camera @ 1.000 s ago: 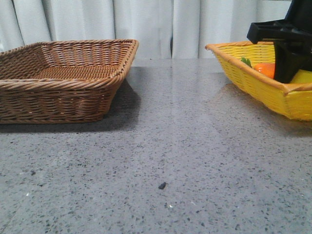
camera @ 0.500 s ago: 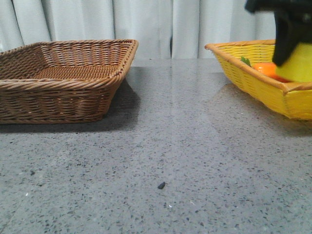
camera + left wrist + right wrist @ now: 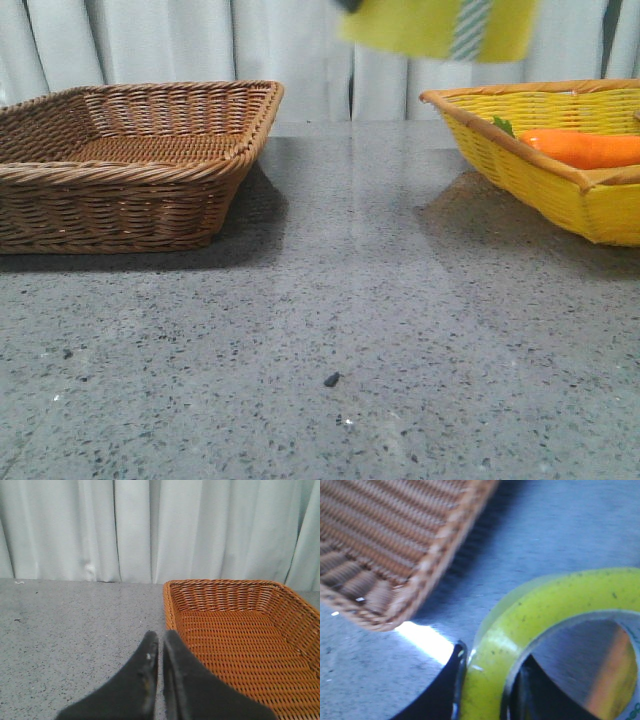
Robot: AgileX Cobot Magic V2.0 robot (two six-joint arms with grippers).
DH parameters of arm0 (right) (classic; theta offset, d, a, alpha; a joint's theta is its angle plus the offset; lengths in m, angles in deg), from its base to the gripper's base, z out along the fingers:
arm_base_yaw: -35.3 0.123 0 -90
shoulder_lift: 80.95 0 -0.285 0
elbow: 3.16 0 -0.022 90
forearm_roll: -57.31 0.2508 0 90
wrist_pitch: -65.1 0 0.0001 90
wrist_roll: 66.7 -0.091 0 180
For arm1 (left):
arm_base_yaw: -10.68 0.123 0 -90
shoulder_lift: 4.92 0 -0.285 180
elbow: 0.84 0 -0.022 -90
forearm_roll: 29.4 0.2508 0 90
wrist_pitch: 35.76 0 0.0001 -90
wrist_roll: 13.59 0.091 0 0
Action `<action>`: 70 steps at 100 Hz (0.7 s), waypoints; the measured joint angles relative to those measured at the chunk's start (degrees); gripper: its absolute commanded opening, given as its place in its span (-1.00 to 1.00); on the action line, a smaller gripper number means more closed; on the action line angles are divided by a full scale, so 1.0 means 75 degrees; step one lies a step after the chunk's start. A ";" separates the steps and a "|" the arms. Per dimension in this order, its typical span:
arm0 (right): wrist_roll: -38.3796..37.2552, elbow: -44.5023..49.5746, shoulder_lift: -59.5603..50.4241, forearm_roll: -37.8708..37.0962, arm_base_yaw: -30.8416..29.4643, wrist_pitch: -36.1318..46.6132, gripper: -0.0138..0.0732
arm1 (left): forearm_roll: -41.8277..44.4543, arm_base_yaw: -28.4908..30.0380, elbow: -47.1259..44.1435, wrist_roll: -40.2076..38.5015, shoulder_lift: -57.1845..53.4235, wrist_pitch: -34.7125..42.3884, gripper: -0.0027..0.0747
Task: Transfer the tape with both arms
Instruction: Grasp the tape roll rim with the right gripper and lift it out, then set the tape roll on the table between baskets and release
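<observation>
front view | one tape [image 3: 437, 27] aloft (right hand [image 3: 485, 690] pinching) | two baskets | left hand [image 3: 161, 645] pressed together

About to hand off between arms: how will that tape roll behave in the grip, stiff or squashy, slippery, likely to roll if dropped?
The tape probably stays stiff: its thick ring keeps a round shape with the right gripper pinching the wall. Its glossy yellow surface may be a bit slippery. Being a round hoop held high over the table, it would likely roll if dropped on edge.
</observation>
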 measured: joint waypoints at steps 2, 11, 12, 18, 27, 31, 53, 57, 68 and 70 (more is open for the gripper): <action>0.0000 0.0000 0.0075 0.0000 0.0071 0.0044 -0.81 | 0.0000 0.0000 0.0000 0.0000 0.0000 0.0000 -0.99; 0.0000 0.0000 0.0446 0.0000 0.0401 0.0160 -0.81 | 0.0000 0.0000 0.0000 0.0000 0.0000 0.0000 -0.99; 0.0000 0.0000 0.0504 0.0000 0.0432 0.0176 -0.81 | 0.0000 0.0000 0.0000 0.0000 0.0000 0.0000 -0.99; 0.0000 0.0000 0.0737 0.0000 0.0490 0.0174 -0.81 | 0.0000 0.0000 0.0000 0.0000 0.0000 0.0000 -0.99; 0.0000 0.0000 0.1094 -0.0118 0.0503 0.0158 -0.81 | 0.0000 0.0000 0.0000 0.0000 0.0000 0.0000 -0.99; 0.0000 0.0000 0.1228 -0.0223 0.0503 0.0143 -0.81 | 0.0000 0.0000 0.0000 0.0000 0.0000 0.0000 -0.99; 0.0000 0.0000 0.1599 -0.0340 0.0503 0.0188 -0.81 | -0.0003 0.0000 0.0000 0.0000 0.0000 0.0000 -0.99; 0.0000 0.0000 0.1681 -0.0346 0.0503 0.0206 -0.81 | -0.0003 0.0000 0.0000 0.0000 0.0000 0.0000 -0.99; 0.0000 0.0000 0.1956 -0.0358 0.0503 0.0284 -0.81 | -0.0003 0.0000 0.0000 0.0000 0.0000 0.0000 -0.99; 0.0000 0.0000 0.1992 -0.0358 0.0503 0.0284 -0.81 | -0.0003 0.0000 0.0000 0.0000 0.0000 0.0000 -0.99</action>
